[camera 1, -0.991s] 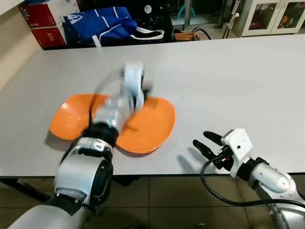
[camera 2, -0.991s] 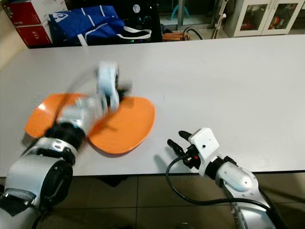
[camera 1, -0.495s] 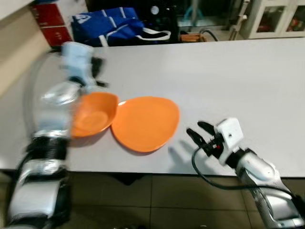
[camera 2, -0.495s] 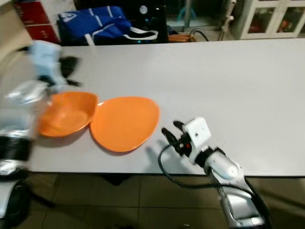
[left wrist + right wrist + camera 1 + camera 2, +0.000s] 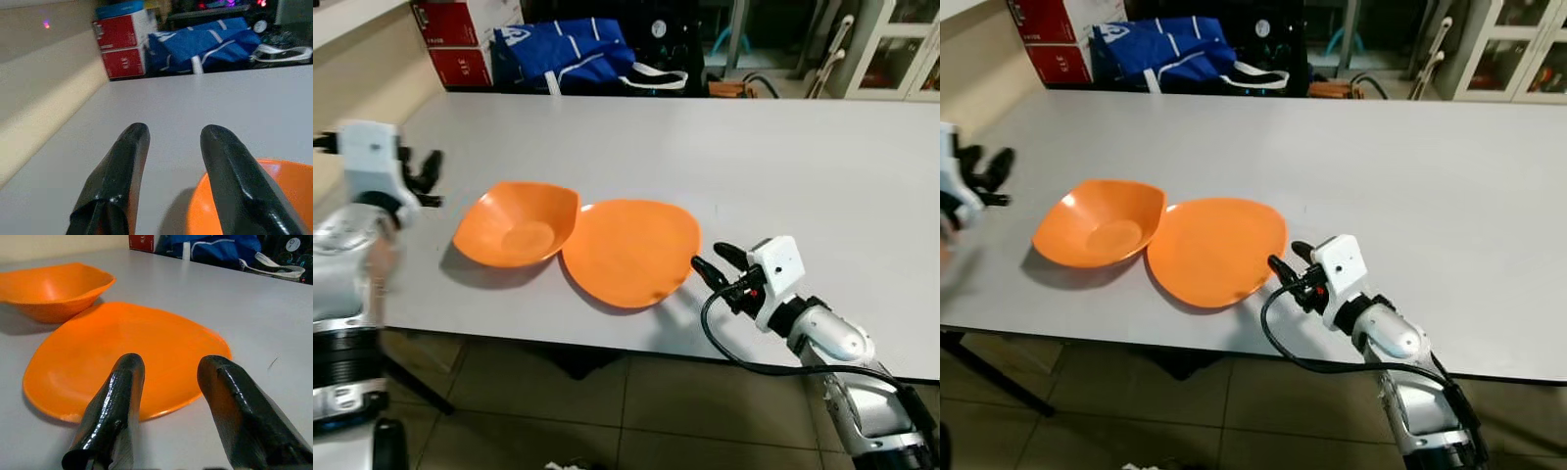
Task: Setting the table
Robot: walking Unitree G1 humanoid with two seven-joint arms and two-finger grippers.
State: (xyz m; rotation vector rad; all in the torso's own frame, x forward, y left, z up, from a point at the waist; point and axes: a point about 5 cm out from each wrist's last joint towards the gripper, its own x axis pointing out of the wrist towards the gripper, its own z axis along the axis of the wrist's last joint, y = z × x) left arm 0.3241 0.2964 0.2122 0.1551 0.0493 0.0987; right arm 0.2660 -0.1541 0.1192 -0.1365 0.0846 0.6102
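Plate (image 5: 631,251): orange, shallow, near table (image 5: 822,166) front edge, touching bowl (image 5: 517,223). Likely light, stiff, slick plastic (grip the thin rim). Right gripper (image 5: 712,266) spread, just beside it; left gripper (image 5: 423,176) spread, apart.

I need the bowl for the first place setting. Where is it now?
In the left eye view the bowl sits on the table's left side, near its front edge, its rim against the plate on its right.
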